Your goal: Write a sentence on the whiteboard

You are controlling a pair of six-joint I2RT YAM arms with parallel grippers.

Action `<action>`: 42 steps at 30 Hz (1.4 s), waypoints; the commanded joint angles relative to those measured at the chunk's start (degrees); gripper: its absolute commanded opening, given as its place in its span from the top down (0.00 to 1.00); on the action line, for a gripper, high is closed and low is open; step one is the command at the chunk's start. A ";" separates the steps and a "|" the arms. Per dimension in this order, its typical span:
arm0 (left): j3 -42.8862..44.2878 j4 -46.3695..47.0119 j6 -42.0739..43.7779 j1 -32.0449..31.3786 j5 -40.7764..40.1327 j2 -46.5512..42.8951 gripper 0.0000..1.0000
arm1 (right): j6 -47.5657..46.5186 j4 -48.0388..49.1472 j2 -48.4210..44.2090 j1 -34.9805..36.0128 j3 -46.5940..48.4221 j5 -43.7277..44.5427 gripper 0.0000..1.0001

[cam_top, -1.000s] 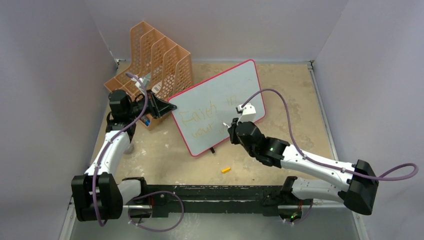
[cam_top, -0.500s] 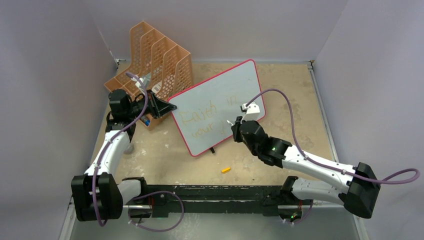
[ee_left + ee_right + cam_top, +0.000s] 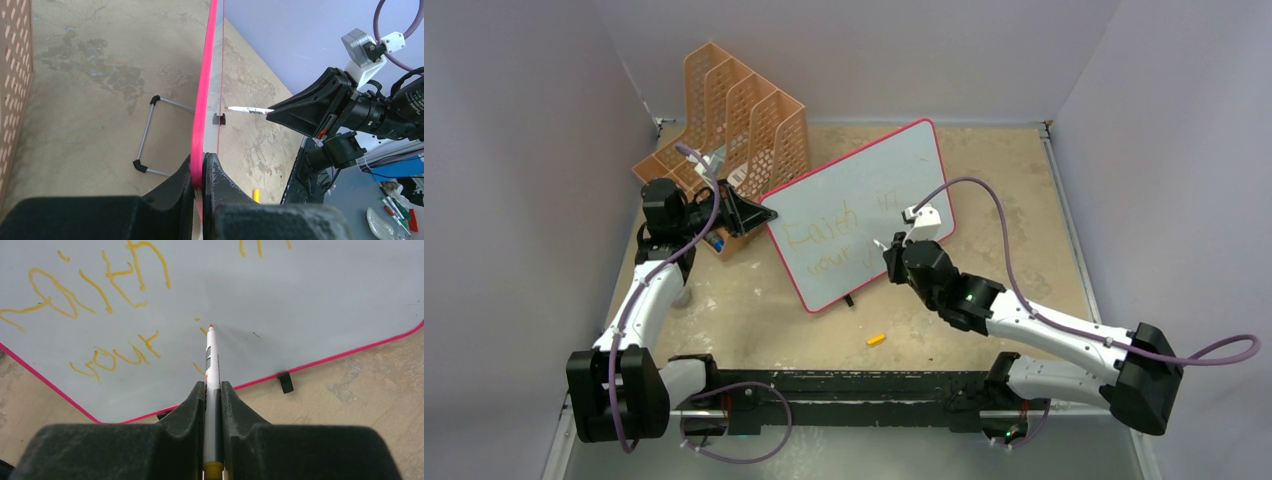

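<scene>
on the table (image 3: 1024,190), centre: whiteboard (image 3: 894,170), pale face, red-pink frame, rounded corners. it stands tilted back and turned at an angle. a wire stand (image 3: 149,134) sits behind it, and a small black foot (image 3: 285,382) shows at its lower edge.

on the board face: sentence (image 3: 100,285), thin yellow-orange strokes in two lines. the upper line reads "faith in" and the lower line "your". a dot and a short stroke follow "your", beside the marker tip.

at the board's left edge: left gripper (image 3: 200,165), jaws clamped on the pink frame from both sides.

before the board face, lower right: right gripper (image 3: 213,390), jaws closed tight on a marker (image 3: 212,357). the marker has a white barrel and an orange tip, and it points straight at the board just right of "your". the tip is at the surface or just off it; contact cannot be told.

behind the left arm, far left corner: orange perforated rack (image 3: 739,115), upright, several slots, just beside the board's left edge.

near the front of the table, apart from the board: small orange piece (image 3: 876,340), lying flat.
</scene>
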 commanded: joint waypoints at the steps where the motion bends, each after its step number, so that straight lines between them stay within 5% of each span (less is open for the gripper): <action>1: 1.68 1.63 4.23 0.46 -1.11 0.42 1.00 | -0.66 2.88 0.64 -0.30 0.26 0.45 1.00; 42: 1.68 1.90 4.14 0.45 -0.85 0.49 1.00 | 0.23 2.85 3.41 -1.15 -0.08 -2.05 1.00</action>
